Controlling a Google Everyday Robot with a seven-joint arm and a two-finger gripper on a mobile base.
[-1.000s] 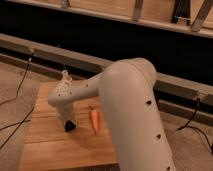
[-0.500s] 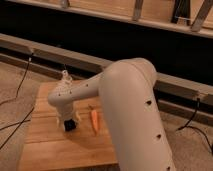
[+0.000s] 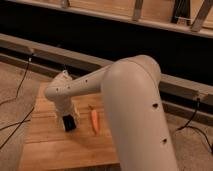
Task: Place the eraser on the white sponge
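Observation:
My gripper (image 3: 69,123) hangs low over the left middle of the wooden table (image 3: 45,150), at the end of the big beige arm (image 3: 135,105). A dark block shape shows at its tip, touching or just above the wood. I cannot tell if that is the black eraser or part of the gripper. A small pale patch (image 3: 58,118) right beside the gripper's left side may be the white sponge; it is mostly hidden by the wrist.
An orange carrot (image 3: 94,121) lies on the table just right of the gripper. The arm covers the table's right part. Cables (image 3: 15,95) trail on the floor at left, and a metal rail (image 3: 60,56) runs behind the table.
The gripper tip has crept slightly upward over the same spot. The carrot has not moved.

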